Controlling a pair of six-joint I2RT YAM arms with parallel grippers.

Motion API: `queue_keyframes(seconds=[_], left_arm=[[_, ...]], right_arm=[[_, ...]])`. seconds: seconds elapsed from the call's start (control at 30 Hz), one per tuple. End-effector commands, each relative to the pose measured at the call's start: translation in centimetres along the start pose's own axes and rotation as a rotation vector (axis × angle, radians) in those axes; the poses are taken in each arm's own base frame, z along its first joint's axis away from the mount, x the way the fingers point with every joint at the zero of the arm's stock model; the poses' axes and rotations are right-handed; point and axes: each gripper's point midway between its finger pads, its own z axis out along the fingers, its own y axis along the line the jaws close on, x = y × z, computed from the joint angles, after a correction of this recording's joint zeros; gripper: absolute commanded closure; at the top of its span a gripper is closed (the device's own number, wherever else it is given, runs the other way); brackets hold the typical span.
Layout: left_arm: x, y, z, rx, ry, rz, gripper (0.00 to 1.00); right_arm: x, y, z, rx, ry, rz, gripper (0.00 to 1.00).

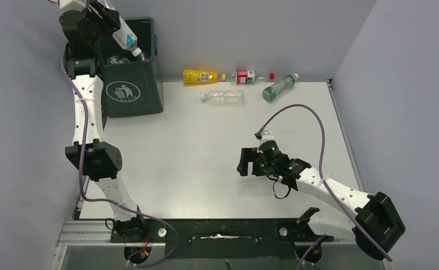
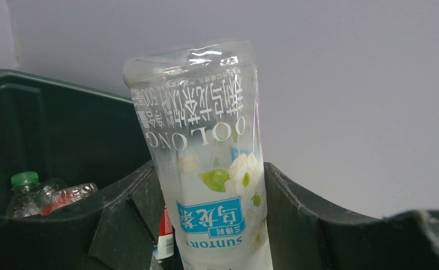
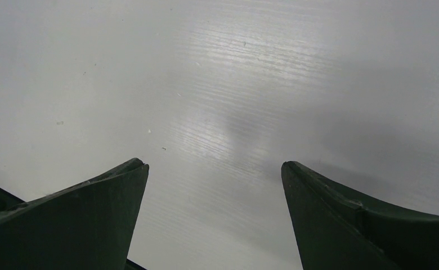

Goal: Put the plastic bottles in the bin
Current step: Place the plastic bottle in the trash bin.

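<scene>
The left gripper [image 2: 209,185] is raised above the bin [image 1: 131,90] at the far left corner of the table [image 1: 206,146], its jaws clamped on the lower body of a clear oolong bottle [image 2: 197,112] with a blue label. The bottle is tilted neck-down over the opening. From overhead the neck appears to lie inside the rim but towards the bin's right-hand wall. In my judgement the release can come now, with the neck already inside the rim. The jaws should part fully so the bottle slides in without catching the wall. The right gripper [image 3: 213,164] hovers low over bare table, jaws wide apart and nothing between them. Four bottles lie along the far edge: a yellow bottle [image 1: 200,76], a red-labelled bottle [image 1: 246,76], a plain clear bottle [image 1: 224,97] and a green-labelled bottle [image 1: 279,88]. Inside the bin a green-capped bottle [image 2: 25,194] and a red-labelled one beside it can be seen. How full the bin is cannot be judged. The held bottle's cap is cut off in the wrist view, and a red-and-white item below the fingers is too obscured to identify.
</scene>
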Motion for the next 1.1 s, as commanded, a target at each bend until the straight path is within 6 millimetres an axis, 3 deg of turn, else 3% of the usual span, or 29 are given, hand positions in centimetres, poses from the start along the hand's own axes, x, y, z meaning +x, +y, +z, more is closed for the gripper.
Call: queue_keyframes(seconds=[0.0, 0.07, 0.17, 0.33, 0.47, 0.63, 0.73, 0.8, 0.93, 1.07], left_arm=[[-2.3, -1.2, 1.8, 0.072, -0.124, 0.01, 0.53], [-1.8, -0.4, 2.4, 0.05, -0.133, 0.016, 0.48], [-1.6, 1.1, 2.7, -0.016, -0.141, 0.019, 0.16], [-2.3, 1.3, 1.6, -0.043, -0.141, 0.025, 0.15], [-4.1, -1.5, -1.4, 0.037, -0.149, 0.029, 0.15], [-3.1, -6.8, -5.6, 0.156, -0.087, 0.046, 0.14], [0.4, -11.1, -8.3, 0.229, -0.062, 0.07, 0.14], [3.8, -13.4, -9.7, 0.28, -0.015, 0.075, 0.14], [12.3, -17.1, -10.5, 0.35, 0.14, 0.112, 0.14], [20.3, -19.8, -9.5, 0.4, 0.277, 0.205, 0.14]], right_arm=[[-1.0, 0.5, -0.5, -0.009, -0.05, 0.023, 0.07], [-1.0, 0.5, -0.5, -0.007, -0.048, 0.022, 0.07], [-1.1, 0.6, -0.7, -0.007, -0.048, 0.018, 0.07], [-1.3, 0.7, -0.6, -0.006, -0.048, 0.013, 0.07], [-1.5, 0.9, -0.5, -0.009, -0.045, 0.005, 0.07], [-2.0, 1.0, -0.8, -0.006, -0.059, 0.002, 0.07], [-2.6, 1.1, -1.1, -0.003, -0.077, 0.007, 0.06], [-3.1, 1.1, -1.5, -0.001, -0.094, 0.016, 0.06], [-4.1, 1.3, -2.6, -0.004, -0.13, 0.039, 0.06], [-4.3, 1.2, -3.5, 0.0, -0.14, 0.055, 0.05]])
